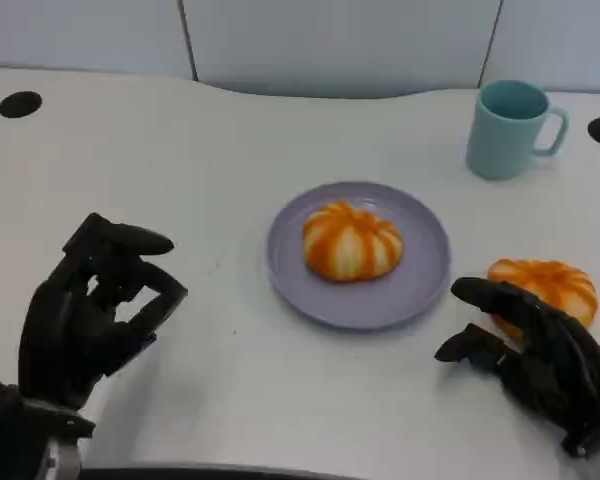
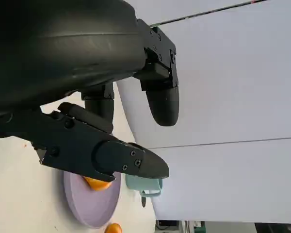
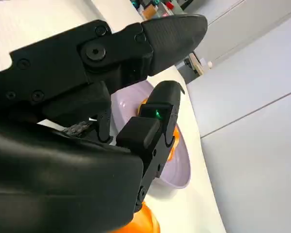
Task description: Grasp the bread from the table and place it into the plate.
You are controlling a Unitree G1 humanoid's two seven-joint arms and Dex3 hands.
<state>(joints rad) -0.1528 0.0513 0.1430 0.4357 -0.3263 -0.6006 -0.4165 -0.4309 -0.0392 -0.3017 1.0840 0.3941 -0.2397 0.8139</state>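
The loose bread (image 1: 542, 285) is seen at centre right, just beyond the right hand (image 1: 528, 352), whose fingers (image 1: 495, 296) are spread, holding nothing (one bun already sits on the plate (image 1: 420, 285)).

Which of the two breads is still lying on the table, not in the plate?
The bread beside the right hand; the other bread sits in the purple plate.

One bread (image 1: 351, 241) on plate (image 1: 425, 275), another (image 1: 545, 285) beside.
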